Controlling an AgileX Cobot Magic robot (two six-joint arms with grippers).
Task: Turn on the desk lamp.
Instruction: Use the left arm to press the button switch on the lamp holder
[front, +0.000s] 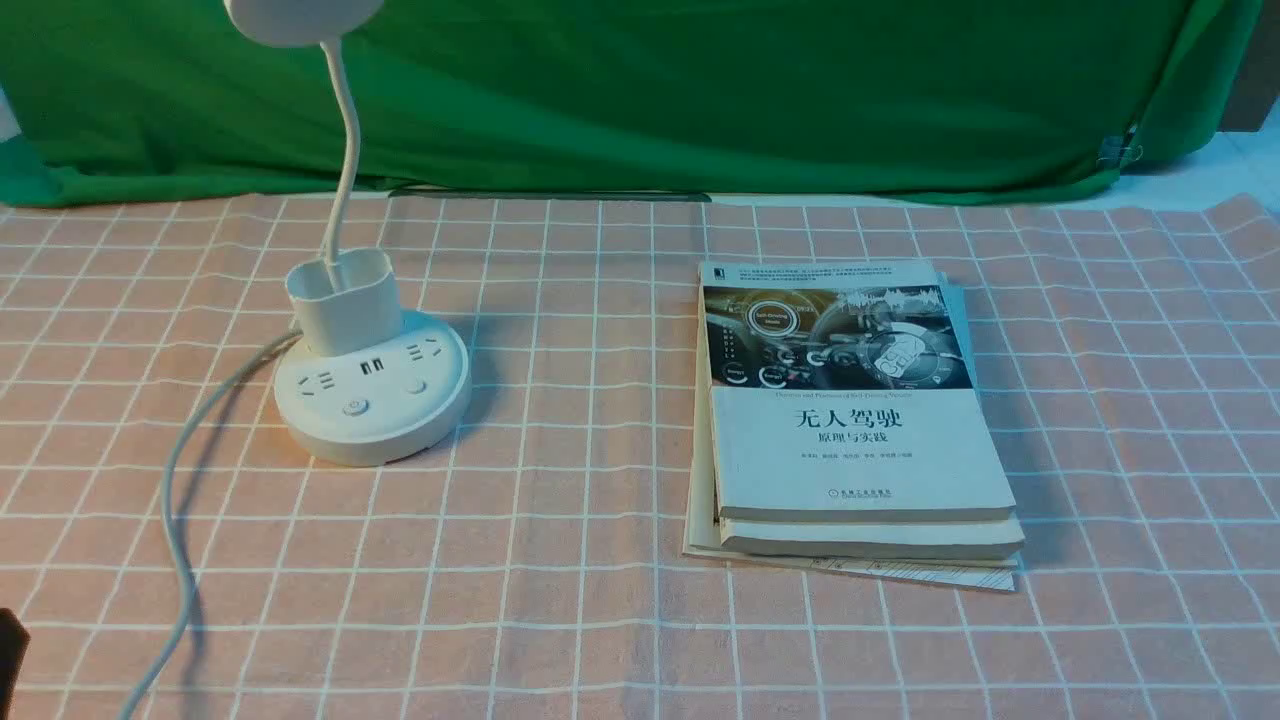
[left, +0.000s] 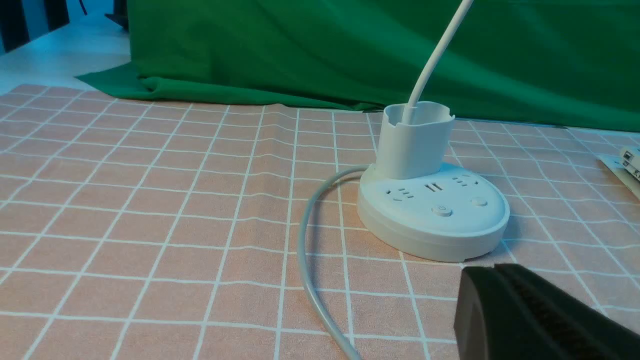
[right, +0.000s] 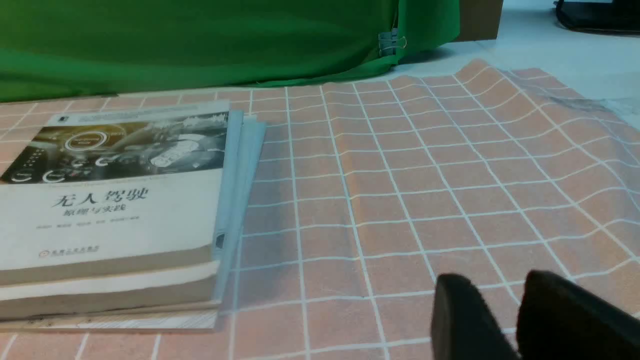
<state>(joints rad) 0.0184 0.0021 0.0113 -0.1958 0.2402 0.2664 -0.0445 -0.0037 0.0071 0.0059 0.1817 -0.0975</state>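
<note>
The white desk lamp (front: 370, 400) stands on the left of the checked cloth, unlit. Its round base carries sockets, USB ports and two buttons (front: 354, 407). A cup-like holder (front: 343, 300) rises from the back of the base. A thin gooseneck (front: 347, 150) runs up to the head (front: 300, 15), which is cut off by the picture's top. In the left wrist view my left gripper (left: 495, 270) is shut and empty, a short way in front of the base (left: 435, 215), apart from it. My right gripper (right: 497, 282) hovers over bare cloth with a narrow gap between its fingers, holding nothing.
The lamp's grey-white cord (front: 175, 520) curves from the base toward the near left edge. A stack of books (front: 850, 420) lies right of centre. A green cloth backdrop (front: 700, 90) closes off the far side. Bare pink checked cloth (front: 560, 560) lies between lamp and books.
</note>
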